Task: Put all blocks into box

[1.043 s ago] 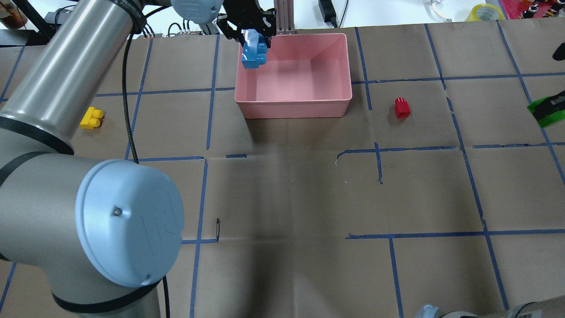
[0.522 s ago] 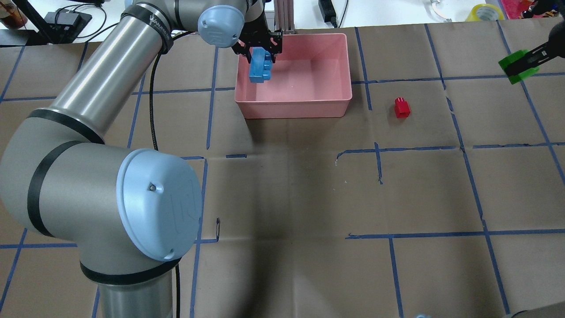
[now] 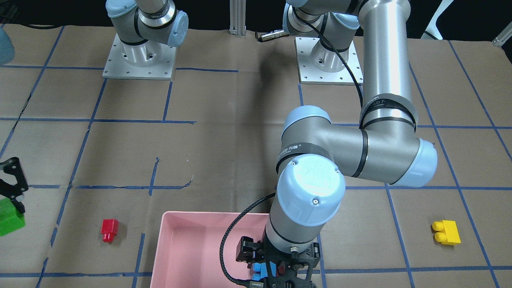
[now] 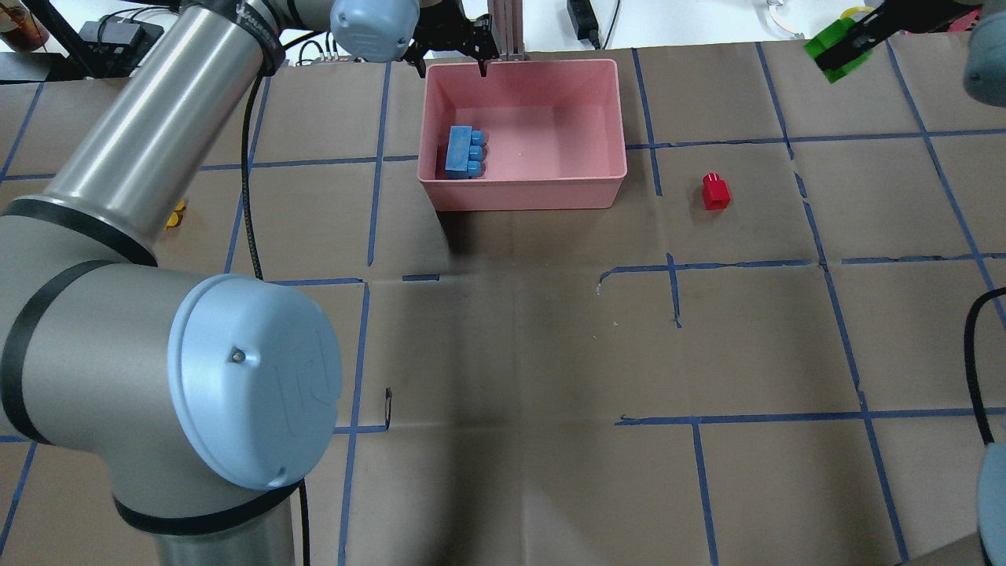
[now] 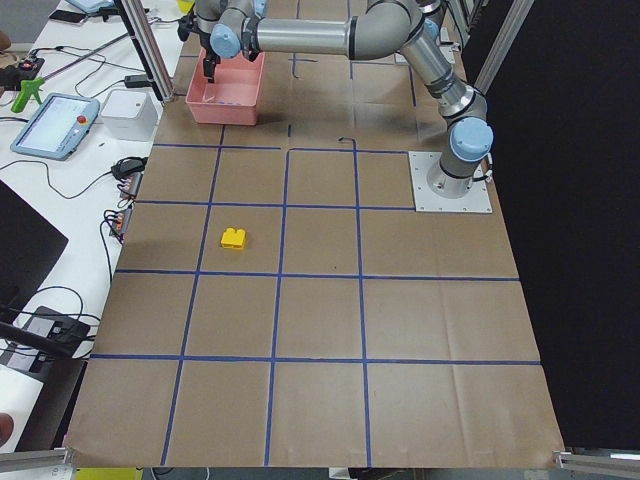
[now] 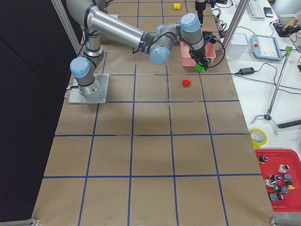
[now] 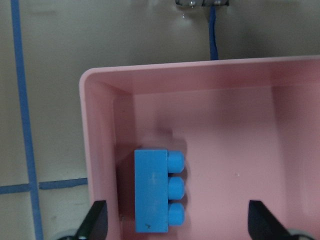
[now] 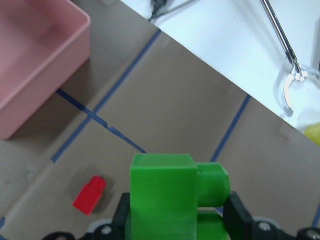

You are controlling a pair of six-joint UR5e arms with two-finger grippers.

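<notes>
The blue block (image 4: 464, 153) lies on its side inside the pink box (image 4: 523, 196), against the box's left wall; the left wrist view shows this block (image 7: 160, 190) from above. My left gripper (image 4: 454, 61) hangs open over the box's far left corner with nothing between its fingers. My right gripper (image 8: 180, 220) is shut on the green block (image 4: 835, 45), held in the air at the far right. The red block (image 4: 715, 191) lies on its side on the table right of the box. The yellow block (image 3: 446, 233) lies far to the box's left, mostly hidden behind my left arm in the overhead view.
An aluminium post (image 4: 503, 27) stands just behind the box's far rim. Beyond the table's far edge lie cables and a tablet (image 5: 60, 125). A yellow tape roll (image 6: 257, 136) and a red parts tray (image 6: 277, 174) sit off the table on the robot's right.
The left gripper opened and let go of the blue block; the block now lies in the box. The right gripper carried the green block up and towards the box.
</notes>
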